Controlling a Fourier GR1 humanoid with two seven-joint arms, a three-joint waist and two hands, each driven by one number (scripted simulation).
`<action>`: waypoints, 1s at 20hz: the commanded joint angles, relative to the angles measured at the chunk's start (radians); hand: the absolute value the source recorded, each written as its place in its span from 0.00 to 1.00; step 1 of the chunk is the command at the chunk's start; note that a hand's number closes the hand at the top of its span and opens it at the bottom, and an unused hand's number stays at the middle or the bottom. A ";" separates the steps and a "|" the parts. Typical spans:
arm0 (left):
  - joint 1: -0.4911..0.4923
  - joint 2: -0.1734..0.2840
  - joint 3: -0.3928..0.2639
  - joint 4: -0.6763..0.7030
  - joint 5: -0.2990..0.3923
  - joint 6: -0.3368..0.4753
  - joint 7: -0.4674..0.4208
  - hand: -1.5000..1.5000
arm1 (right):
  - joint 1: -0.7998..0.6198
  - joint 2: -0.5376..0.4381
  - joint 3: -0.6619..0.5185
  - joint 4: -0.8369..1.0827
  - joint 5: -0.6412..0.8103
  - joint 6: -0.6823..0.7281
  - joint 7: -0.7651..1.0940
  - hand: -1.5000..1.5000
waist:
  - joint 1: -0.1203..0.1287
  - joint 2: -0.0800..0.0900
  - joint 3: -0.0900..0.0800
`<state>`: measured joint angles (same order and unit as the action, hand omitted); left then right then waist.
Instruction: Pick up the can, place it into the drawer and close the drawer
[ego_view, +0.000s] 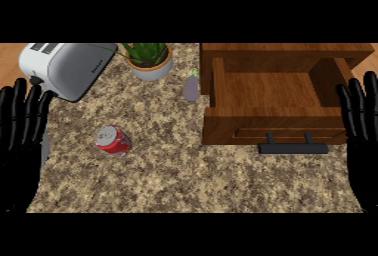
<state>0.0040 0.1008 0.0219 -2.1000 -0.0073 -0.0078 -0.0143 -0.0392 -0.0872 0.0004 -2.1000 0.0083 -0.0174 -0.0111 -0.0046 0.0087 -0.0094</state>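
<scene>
Can (113, 141) lies mid-counter, drawer (275, 136) open; left robot hand (21, 125) and right robot hand (359, 125) spread at edges.

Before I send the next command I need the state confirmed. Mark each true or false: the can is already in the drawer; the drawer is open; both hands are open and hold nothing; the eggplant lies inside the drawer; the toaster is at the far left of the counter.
1. The red can is already in the wooden drawer. False: it stands on the counter, left of the drawer.
2. The drawer is open. True.
3. The left hand and the right hand are open and hold nothing. True.
4. The eggplant lies inside the drawer. False: it is on the counter beside it.
5. The toaster is at the far left. True.
</scene>
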 joint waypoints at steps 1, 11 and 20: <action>0.013 0.001 -0.004 0.083 0.046 -0.069 -0.095 0.00 | -0.028 -0.038 -0.048 -0.003 -0.051 0.037 0.053 0.00 | 0.004 -0.009 0.009; 0.029 0.253 0.118 0.127 0.359 -0.314 0.241 0.00 | 0.138 0.032 -0.058 0.063 0.024 -0.087 0.188 0.00 | 0.006 -0.009 0.010; 0.021 0.280 0.228 0.155 0.465 -0.405 0.285 0.00 | 0.288 -0.031 -0.219 -0.050 -0.159 0.051 0.186 0.00 | 0.001 -0.010 0.010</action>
<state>0.0440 0.3719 0.2173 -1.9737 0.4401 -0.3790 0.2511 0.2098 -0.1101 -0.1693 -2.1282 -0.1043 0.0004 0.1646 -0.0035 -0.0013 0.0002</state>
